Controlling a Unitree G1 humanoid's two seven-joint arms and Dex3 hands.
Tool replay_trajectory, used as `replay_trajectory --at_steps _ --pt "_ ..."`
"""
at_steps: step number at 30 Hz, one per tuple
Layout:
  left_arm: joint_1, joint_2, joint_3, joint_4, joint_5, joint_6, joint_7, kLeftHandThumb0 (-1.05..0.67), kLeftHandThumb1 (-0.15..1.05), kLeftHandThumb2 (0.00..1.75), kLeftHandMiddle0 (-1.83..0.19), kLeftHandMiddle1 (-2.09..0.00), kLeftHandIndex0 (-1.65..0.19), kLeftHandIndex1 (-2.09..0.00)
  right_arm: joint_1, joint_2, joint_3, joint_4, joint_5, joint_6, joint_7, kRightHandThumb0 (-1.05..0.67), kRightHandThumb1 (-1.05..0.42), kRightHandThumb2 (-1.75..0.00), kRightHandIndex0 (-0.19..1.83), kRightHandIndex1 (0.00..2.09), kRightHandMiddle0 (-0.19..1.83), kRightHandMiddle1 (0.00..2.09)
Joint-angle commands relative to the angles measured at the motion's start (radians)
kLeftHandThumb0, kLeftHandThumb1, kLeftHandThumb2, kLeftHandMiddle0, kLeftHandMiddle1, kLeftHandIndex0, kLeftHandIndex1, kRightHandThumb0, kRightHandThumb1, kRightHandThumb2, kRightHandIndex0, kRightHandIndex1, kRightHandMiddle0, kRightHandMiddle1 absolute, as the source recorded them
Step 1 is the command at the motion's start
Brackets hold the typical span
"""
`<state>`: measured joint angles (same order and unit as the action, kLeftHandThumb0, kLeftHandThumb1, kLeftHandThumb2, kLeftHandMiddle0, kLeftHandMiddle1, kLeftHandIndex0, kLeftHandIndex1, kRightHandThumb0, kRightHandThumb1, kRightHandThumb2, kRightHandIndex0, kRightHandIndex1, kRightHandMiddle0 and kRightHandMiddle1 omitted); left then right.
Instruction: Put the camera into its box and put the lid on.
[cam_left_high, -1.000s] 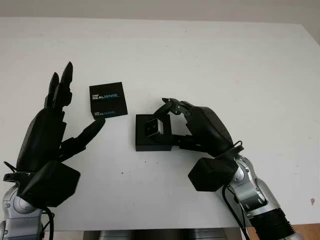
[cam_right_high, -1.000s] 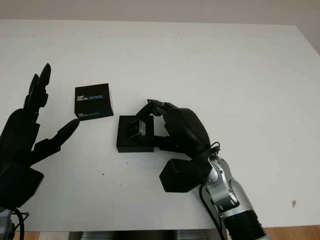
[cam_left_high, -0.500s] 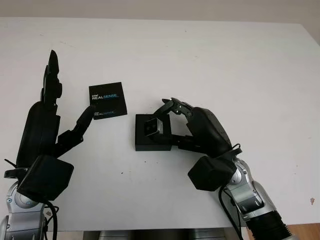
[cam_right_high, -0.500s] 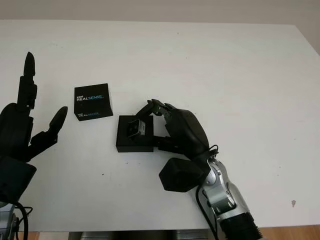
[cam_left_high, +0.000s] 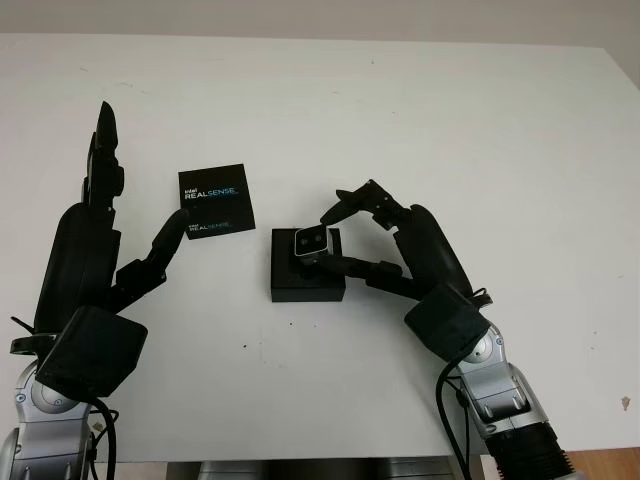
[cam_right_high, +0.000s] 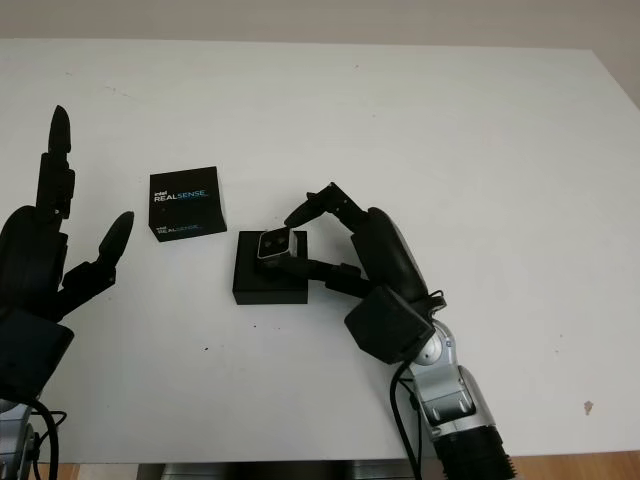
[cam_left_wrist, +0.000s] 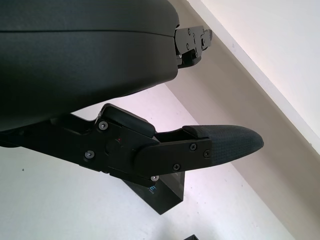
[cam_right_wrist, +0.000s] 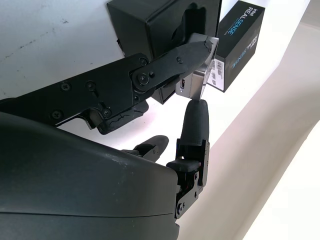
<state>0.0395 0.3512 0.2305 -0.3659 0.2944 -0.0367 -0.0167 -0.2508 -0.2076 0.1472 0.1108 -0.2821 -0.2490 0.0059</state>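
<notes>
The right hand (cam_left_high: 385, 240) pinches the small silver camera (cam_left_high: 312, 242) between its fingers (cam_right_wrist: 197, 117), holding it tilted at the mouth of the open black box (cam_left_high: 305, 276). The left hand (cam_left_high: 105, 255) is open, raised just left of the lid (cam_left_high: 214, 200), which lies flat beside the box with its REALSENSE print up. Everything sits on a plain white counter (cam_left_high: 480, 140), whose far edge meets a pale wall. Half a second ago the camera sat lower in the box under curled fingers; now it is lifted, lens face showing, and the right wrist has rolled back. The left hand has stayed put.
</notes>
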Motion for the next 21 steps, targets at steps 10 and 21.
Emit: replay_trajectory --at_steps 10,21 --pt "-0.001 0.004 0.0 -0.007 0.004 0.0 -0.002 -0.85 1.05 0.55 0.19 0.0 0.19 0.0 0.001 0.013 -0.002 -0.011 0.014 -0.007 0.023 -0.42 -0.96 -0.05 0.32 0.36 0.35 1.49" --pt "0.006 -0.002 0.0 -0.001 -0.01 -0.009 -0.003 -0.84 1.05 0.53 0.19 0.0 0.19 0.0 0.021 0.035 0.016 -0.012 0.032 -0.005 0.046 -0.41 -0.96 -0.05 0.29 0.42 0.37 1.49"
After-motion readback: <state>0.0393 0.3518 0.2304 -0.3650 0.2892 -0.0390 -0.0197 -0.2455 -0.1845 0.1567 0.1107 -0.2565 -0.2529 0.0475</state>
